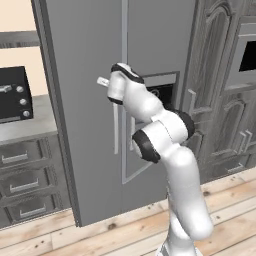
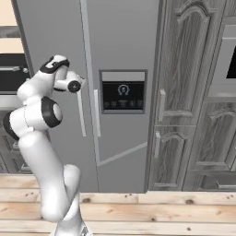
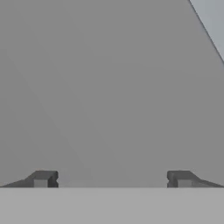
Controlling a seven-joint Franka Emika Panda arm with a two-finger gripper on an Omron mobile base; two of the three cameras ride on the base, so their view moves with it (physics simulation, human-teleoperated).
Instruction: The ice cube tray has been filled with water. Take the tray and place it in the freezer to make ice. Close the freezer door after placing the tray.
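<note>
Hand: the hand (image 3: 112, 179) has its two dark fingertips (image 3: 43, 178) spread wide with nothing between them; it faces a plain grey panel at close range.
Hand position: raised at the end of the arm (image 1: 165, 145), close against the front of the freezer (image 1: 150, 30), near the top of the slim pale handle (image 1: 116, 127); contact cannot be told.
Freezer door: the freezer door (image 1: 85, 100) is the left grey panel, and it looks shut, flush with the right panel that carries the black dispenser (image 2: 123, 92).
Handle axis: long axis runs vertical, along the door's inner edge beside the centre seam.
Key relation: the handle lies just beside and mostly below the hand, so my guess is the fingers must straddle the bar across its width, then pull outward.
Ice cube tray: I cannot place it from these views.
Surroundings: black toaster oven (image 1: 14, 94) on the desk (image 1: 30, 125) to the left; dark carved cabinet doors (image 2: 184, 101) to the right.
Stage: likely opening the freezer, tray not yet in hand.
</note>
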